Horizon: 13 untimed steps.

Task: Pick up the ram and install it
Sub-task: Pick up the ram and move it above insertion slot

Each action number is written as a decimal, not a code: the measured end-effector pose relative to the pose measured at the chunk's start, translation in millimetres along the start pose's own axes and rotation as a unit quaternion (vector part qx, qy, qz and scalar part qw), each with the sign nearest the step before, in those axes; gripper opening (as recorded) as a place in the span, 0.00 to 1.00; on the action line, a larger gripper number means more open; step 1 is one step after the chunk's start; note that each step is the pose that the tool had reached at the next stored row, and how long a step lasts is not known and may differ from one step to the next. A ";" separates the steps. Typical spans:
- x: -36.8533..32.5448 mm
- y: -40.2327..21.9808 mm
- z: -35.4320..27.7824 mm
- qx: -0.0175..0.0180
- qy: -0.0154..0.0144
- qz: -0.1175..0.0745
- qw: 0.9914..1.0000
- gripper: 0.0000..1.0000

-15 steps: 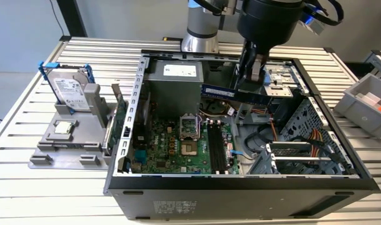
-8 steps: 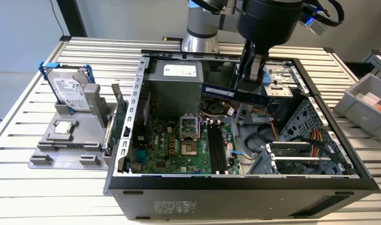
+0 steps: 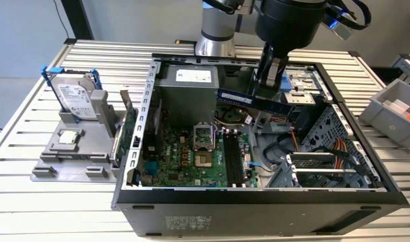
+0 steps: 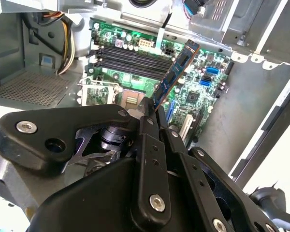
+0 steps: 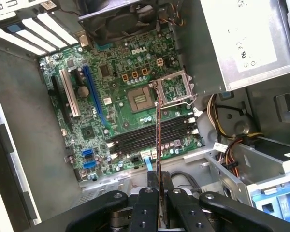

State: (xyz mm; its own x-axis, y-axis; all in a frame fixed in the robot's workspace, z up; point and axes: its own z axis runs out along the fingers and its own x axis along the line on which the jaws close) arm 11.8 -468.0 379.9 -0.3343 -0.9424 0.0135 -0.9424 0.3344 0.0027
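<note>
The end effector [image 3: 267, 83] was closed tight on the ram [image 3: 235, 97] and held it up in the air over the open computer case [image 3: 258, 206]. In the exterior view the ram was a long, thin, blue-looking stick. It lay almost flat, and one end poked out toward the exterior view's left. It hung above the green motherboard [image 3: 191, 156] and was well apart from the long black slots [image 3: 233, 161] on that board. In the second wrist view the black fingers [image 4: 147, 130] pinched the ram near its middle, and one end stuck out over the board and its slots [image 4: 130, 58]. In the first wrist view the ram [image 5: 158, 140] showed as a thin line, seen from its edge, crossing over the slots [image 5: 135, 140]. The case sat on a counter [image 3: 57, 212] made of silver slats. Beside the case, on the exterior view's left, a grey stand [image 3: 63, 161] held a silver hard drive [image 3: 75, 96] with blue clips and a small square chip [image 3: 70, 136]. A grey bin [image 3: 393, 108] sat on the exterior view's right.
</note>
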 end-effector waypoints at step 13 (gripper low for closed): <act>0.0 0.0 -0.1 0.000 0.000 0.038 0.999 0.00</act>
State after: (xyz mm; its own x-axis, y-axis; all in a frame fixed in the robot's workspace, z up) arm 11.8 -468.0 380.0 -0.4046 -0.9144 0.0137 -0.9145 0.4046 0.0027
